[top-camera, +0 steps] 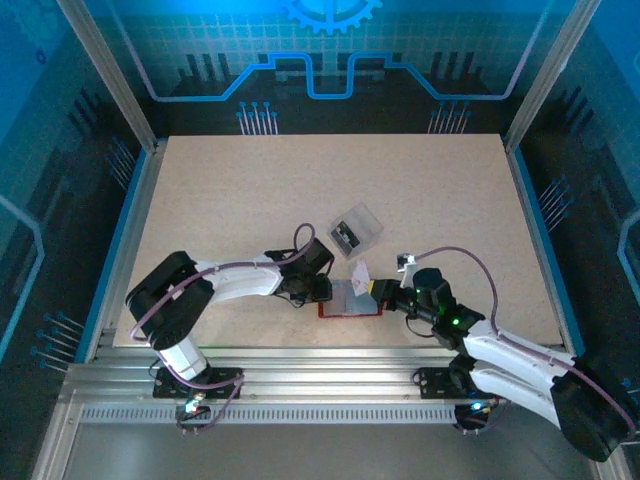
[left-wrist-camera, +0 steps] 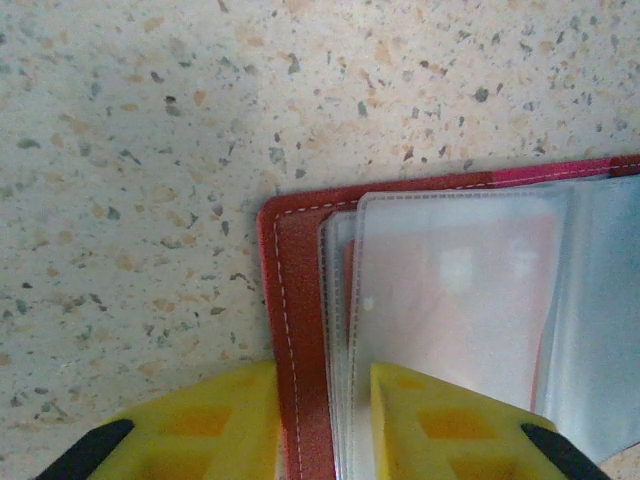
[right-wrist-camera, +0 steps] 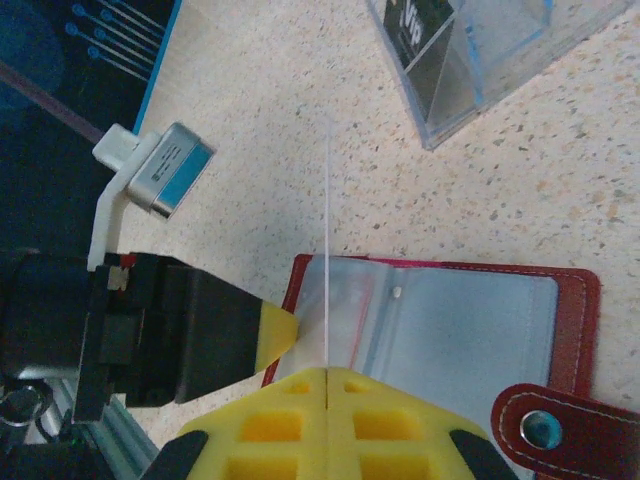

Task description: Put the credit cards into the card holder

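Both arms reach inward, wrists low; left gripper (left-wrist-camera: 323,380) has its fingers apart, right gripper (right-wrist-camera: 327,375) fingers pressed together, tips facing the left one.

overhead camera high above table (top-camera: 250,200); wrist cameras close, seemingly downward, card holder (left-wrist-camera: 300,330) common to both

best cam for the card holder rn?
Right wrist: the card holder lies open and nearly whole, with its clear sleeves and snap tab both plain to see. Left wrist gives a close-up of one red corner and the sleeve edges. Top external has it small and low on detail.
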### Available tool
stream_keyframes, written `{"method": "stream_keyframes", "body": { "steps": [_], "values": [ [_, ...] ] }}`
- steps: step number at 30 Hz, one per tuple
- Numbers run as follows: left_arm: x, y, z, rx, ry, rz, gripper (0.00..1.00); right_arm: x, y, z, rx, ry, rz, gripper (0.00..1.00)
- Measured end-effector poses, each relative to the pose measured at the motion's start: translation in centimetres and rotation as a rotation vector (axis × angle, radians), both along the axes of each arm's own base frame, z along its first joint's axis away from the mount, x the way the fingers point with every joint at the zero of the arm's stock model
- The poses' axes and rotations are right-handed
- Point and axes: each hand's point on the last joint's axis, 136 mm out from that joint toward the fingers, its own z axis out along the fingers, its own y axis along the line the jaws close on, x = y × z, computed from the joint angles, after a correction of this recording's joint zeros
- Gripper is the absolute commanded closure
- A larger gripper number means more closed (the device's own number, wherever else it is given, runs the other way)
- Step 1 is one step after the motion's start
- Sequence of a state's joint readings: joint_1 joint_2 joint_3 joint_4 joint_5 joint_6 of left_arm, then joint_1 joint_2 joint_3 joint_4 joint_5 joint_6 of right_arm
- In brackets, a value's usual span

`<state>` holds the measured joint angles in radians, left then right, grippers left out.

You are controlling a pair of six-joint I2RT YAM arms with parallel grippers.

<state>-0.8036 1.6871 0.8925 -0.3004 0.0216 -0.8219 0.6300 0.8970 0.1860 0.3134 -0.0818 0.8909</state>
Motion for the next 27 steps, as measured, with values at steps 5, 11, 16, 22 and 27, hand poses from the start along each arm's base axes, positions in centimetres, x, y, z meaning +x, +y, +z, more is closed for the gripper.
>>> {"method": "stream_keyframes", "body": {
  "steps": [5,11,16,22,27],
  "values": [
    [0.0,0.0,0.0,-0.014,0.002,0.035,0.71,0.0,0.2,-1.7,-0.027,0.049,0.003,1.00],
    [0.0,0.2,0.0,-0.012,0.007,0.073,0.71,0.5,1.2,-2.5,-0.033,0.082,0.029,1.00],
    [-0.4,0.8,-0.1,-0.014,0.014,0.115,0.71,0.8,1.7,-2.0,-0.007,0.067,0.036,1.00],
    [-1.0,1.7,-0.1,-0.010,0.017,0.152,0.71,1.3,2.6,-2.1,0.012,0.074,0.056,1.00],
    [-1.2,2.0,-0.1,-0.008,0.018,0.170,0.71,1.5,3.4,-2.8,0.025,0.096,0.075,1.00]
  ]
}}
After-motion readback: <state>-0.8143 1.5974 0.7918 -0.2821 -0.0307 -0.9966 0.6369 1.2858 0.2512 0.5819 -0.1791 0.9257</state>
